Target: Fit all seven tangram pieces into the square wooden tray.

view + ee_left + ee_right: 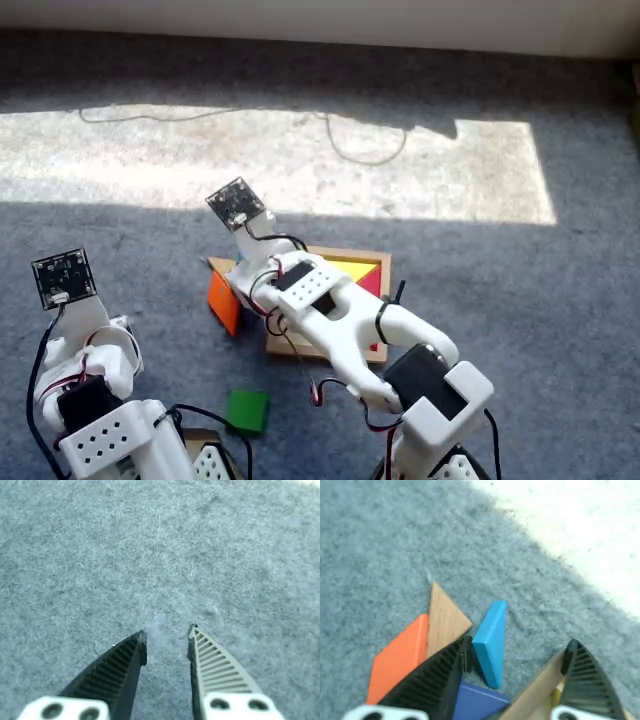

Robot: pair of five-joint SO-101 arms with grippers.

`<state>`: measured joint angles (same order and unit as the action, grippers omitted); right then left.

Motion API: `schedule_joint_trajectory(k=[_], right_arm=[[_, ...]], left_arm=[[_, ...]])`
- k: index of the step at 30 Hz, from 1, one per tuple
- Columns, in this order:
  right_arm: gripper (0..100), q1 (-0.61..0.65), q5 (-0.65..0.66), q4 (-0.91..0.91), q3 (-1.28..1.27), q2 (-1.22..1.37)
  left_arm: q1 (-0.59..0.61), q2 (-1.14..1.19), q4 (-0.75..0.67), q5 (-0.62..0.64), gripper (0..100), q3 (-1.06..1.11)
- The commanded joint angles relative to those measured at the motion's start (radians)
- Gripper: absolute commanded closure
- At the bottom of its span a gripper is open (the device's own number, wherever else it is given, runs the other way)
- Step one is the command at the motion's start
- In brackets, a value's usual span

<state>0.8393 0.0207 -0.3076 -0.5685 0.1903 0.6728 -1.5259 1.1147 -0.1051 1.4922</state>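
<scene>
**Right arm hovering over loose pieces at the tray's left edge**

The right gripper is hanging over the far left corner of the tray. Its jaws are spread wide and are clamping nothing. The light blue piece is standing tilted on an edge between them, just beside one finger. I judge the step in hand to be a pick of that piece for the tray.

The next move is calling for the jaws to close across the piece's thin faces. A tilted slab could tip or slide out if it is caught on a corner. After that it is needing a lift over the rim, and a turn to match whatever gap is open.

The left gripper is idling at the near left, open and empty, over bare carpet.

Counting pieces, seven are showing, one of each colour:
- The yellow piece and the red piece are lying in the tray's far right part.
- The orange piece is lying just left of the tray.
- The tan triangle is touching the orange piece's edge.
- The dark blue piece is sitting under the gripper by the rim. I cannot tell whether it is inside the tray.
- The green piece is lying apart from the tray, on the near left.
- The light blue piece is the seventh.

There is one tray and there are two arms. By my reckoning at least four pieces are waiting outside, so the task is less than half done.
</scene>
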Motion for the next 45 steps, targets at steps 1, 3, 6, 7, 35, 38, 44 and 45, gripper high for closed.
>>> schedule_joint_trajectory(k=[1, 3, 6, 7, 35, 38, 44, 45], right_arm=[[82.4, -0.015, -0.005, 0.010, 0.038, 0.005], [85.4, -0.021, -0.005, 0.010, 0.038, 0.005], [88.8, -0.039, -0.005, 0.010, 0.038, 0.005], [89.9, -0.042, -0.005, 0.010, 0.038, 0.005], [99.3, -0.185, 0.172, -0.519, -0.236, -0.883], [99.3, -0.202, 0.224, -0.607, -0.265, -0.891], [99.3, -0.226, 0.353, -0.642, -0.358, -0.900], [99.3, -0.223, 0.370, -0.644, -0.377, -0.900]], left_arm=[[0.007, -0.008, 0.005, -0.008, 86, -0.024], [0.007, -0.008, 0.005, -0.008, 86, -0.024], [0.007, -0.008, 0.005, -0.008, 86, -0.024], [0.007, -0.008, 0.005, -0.008, 86, -0.024], [0.007, -0.008, 0.000, -0.008, 85, -0.022], [0.007, -0.008, 0.000, -0.008, 85, -0.019], [0.007, -0.008, -0.002, -0.009, 85, -0.012], [0.007, -0.008, -0.002, -0.009, 85, -0.012]])
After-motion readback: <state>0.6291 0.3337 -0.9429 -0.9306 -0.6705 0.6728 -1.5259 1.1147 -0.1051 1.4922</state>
